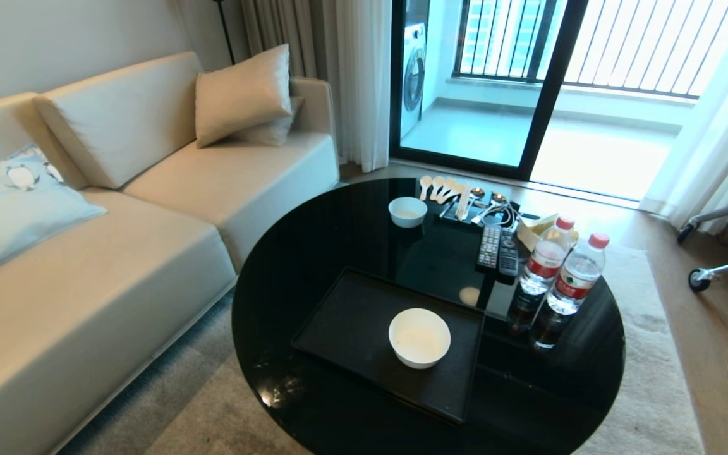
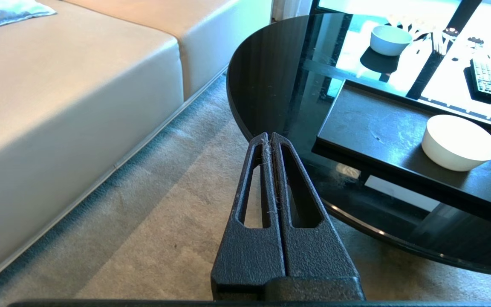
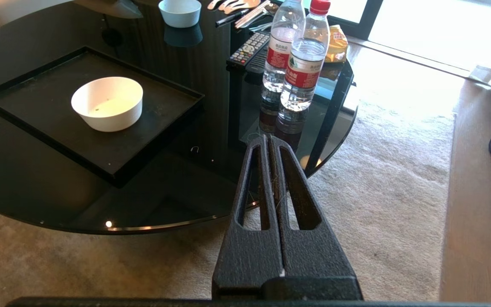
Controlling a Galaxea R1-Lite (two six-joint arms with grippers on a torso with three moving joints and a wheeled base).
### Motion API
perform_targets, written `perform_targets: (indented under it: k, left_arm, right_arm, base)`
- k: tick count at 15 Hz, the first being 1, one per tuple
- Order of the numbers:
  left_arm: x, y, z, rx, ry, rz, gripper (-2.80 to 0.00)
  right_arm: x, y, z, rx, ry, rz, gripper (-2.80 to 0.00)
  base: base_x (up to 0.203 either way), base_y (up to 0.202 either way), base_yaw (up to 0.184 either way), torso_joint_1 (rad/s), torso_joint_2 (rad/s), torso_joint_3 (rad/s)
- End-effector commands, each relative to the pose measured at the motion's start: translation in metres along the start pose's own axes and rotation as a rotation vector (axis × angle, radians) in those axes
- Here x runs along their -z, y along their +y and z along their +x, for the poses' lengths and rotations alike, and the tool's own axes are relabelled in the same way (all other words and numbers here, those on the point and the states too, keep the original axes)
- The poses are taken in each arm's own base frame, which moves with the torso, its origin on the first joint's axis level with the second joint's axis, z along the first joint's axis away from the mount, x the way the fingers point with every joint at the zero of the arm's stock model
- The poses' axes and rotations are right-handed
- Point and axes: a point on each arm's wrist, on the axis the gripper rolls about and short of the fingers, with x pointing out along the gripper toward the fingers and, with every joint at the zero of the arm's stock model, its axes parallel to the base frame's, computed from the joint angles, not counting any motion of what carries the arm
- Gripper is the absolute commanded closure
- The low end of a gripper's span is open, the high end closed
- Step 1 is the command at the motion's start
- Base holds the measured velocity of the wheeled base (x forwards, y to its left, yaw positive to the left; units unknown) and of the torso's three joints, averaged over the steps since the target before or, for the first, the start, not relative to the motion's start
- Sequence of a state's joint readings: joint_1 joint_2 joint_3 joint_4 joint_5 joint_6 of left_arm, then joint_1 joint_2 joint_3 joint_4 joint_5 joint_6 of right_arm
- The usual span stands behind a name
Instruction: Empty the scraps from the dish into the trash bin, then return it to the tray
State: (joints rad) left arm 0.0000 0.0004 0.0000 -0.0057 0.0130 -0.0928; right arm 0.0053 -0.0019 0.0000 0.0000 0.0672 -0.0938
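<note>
The dish (image 1: 419,338), a cream-white bowl, stands upright on the black tray (image 1: 345,322) near its right end, on the round black glass table (image 1: 288,253). Its inside looks bare apart from tiny scraps on the bottom. The trash bin is out of view. Neither arm shows in the head view. My left gripper (image 2: 270,135) is shut and empty, hanging over the rug off the table's left edge, well short of the dish (image 2: 460,143) and tray (image 2: 369,128). My right gripper (image 3: 267,137) is shut and empty at the table's near right edge, apart from the dish (image 3: 107,103).
A smaller white bowl (image 1: 407,211), spoons and cutlery (image 1: 449,193), two remotes (image 1: 498,249) and two water bottles (image 1: 560,272) stand on the far and right parts of the table. A beige sofa (image 1: 117,253) runs along the left. A wheeled stand (image 1: 711,272) is at right.
</note>
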Motion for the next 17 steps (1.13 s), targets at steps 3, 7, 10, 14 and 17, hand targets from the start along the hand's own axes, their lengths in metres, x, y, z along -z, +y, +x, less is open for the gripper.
perform_targets:
  k: [3, 7, 10, 14, 17]
  left_arm:
    - [0.0000, 0.0000, 0.0000, -0.001, -0.001, -0.001, 0.00]
    - [0.0000, 0.0000, 0.0000, -0.001, -0.001, -0.001, 0.00]
    - [0.0000, 0.0000, 0.0000, -0.001, -0.001, -0.001, 0.00]
    - [0.0000, 0.0000, 0.0000, -0.001, -0.001, -0.001, 0.00]
    - [0.0000, 0.0000, 0.0000, -0.001, -0.001, -0.001, 0.00]
  right_arm:
    - [0.0000, 0.0000, 0.0001, -0.001, 0.002, -0.001, 0.00]
    - [0.0000, 0.0000, 0.0001, -0.001, 0.002, 0.000, 0.00]
    - [0.0000, -0.0001, 0.0001, 0.003, 0.002, 0.013, 0.00]
    - [-0.0001, -0.0002, 0.0003, 0.006, 0.004, 0.020, 0.00]
    - [-0.0002, -0.0002, 0.0001, 0.007, 0.001, 0.022, 0.00]
  base:
    - [0.000, 0.000, 0.000, 0.000, 0.00, 0.000]
    - [0.000, 0.000, 0.000, 0.000, 0.00, 0.000]
    - [0.000, 0.000, 0.000, 0.000, 0.00, 0.000]
    - [0.000, 0.000, 0.000, 0.000, 0.00, 0.000]
    - [0.000, 0.000, 0.000, 0.000, 0.00, 0.000]
